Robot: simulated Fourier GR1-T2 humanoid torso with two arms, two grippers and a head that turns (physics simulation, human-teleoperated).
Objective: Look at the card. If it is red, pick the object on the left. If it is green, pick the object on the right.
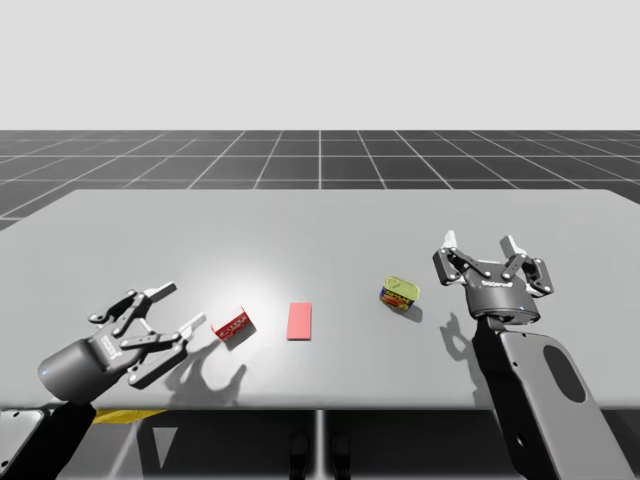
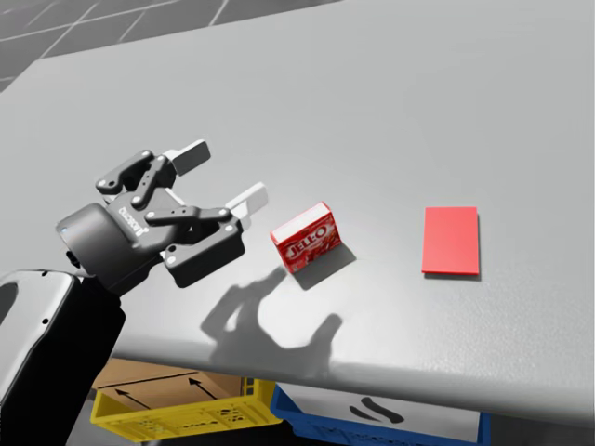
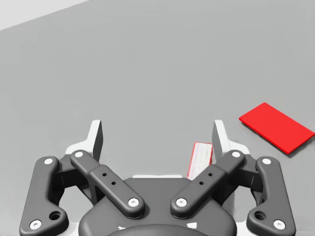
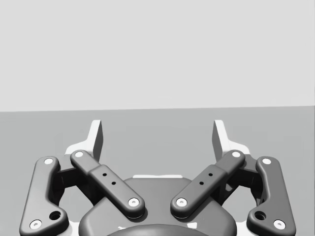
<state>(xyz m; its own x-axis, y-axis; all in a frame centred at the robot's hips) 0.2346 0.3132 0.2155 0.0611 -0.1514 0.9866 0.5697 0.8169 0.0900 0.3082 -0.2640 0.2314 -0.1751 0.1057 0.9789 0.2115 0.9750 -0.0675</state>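
Two grippers noted: our left gripper [image 1: 181,306], spread and empty, near the red box [image 1: 232,325]; our right gripper [image 1: 480,242] likewise spread; card [image 1: 299,321] red.

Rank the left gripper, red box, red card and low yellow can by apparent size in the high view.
1. My left gripper: largest, though nearest the camera.
2. The low yellow can, red box and red card look about alike, so I leave them unranked.
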